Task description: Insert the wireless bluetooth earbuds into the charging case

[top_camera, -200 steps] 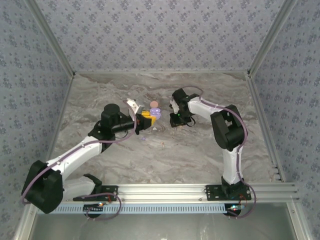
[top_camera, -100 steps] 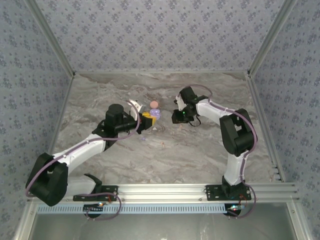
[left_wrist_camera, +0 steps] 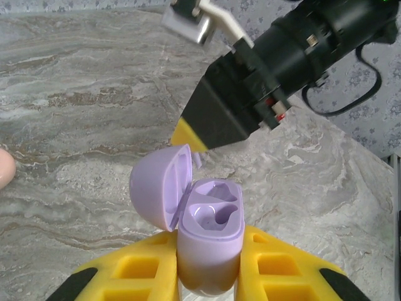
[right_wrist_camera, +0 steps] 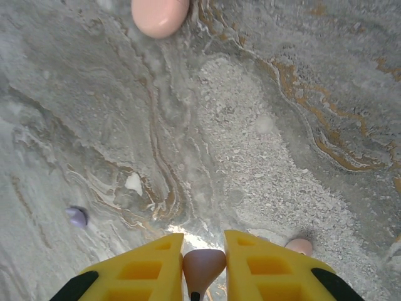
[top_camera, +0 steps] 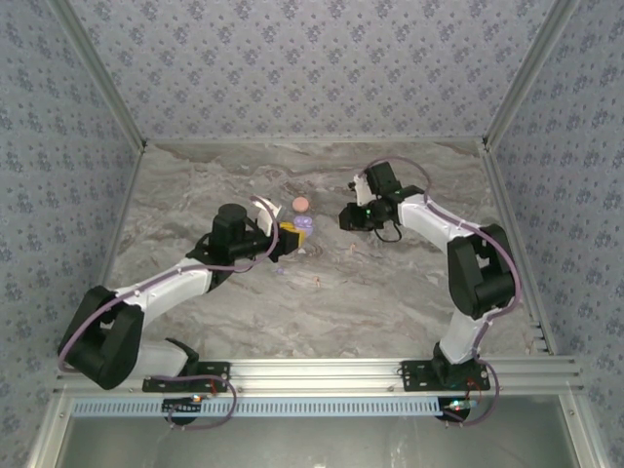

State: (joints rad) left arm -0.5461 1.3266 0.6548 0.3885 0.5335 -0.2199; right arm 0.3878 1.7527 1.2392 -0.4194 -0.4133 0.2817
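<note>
Overhead, the left gripper sits just left of centre, its jaws closed on the lilac charging case. A round pink case lies on the marbled table just above it in the frame. The right gripper hangs to the right of both cases, near them but apart. One lilac earbud lies on the table below the left gripper.

Next, the left wrist view has the lilac charging case at lower centre, upright, clamped between the yellow fingers of the left gripper. Its lid is swung open to the left and the two wells face up. The right gripper reaches in from the upper right, its tip just above the lid. The pink case peeks in at the left edge.

Finally, the right wrist view shows the right gripper at the bottom, jaws narrow and pinching a lilac earbud. The other lilac earbud rests at the left, a white speck up and right of it. A pale pink earbud lies just right of the fingers, and the pink case sits at the top edge.
</note>
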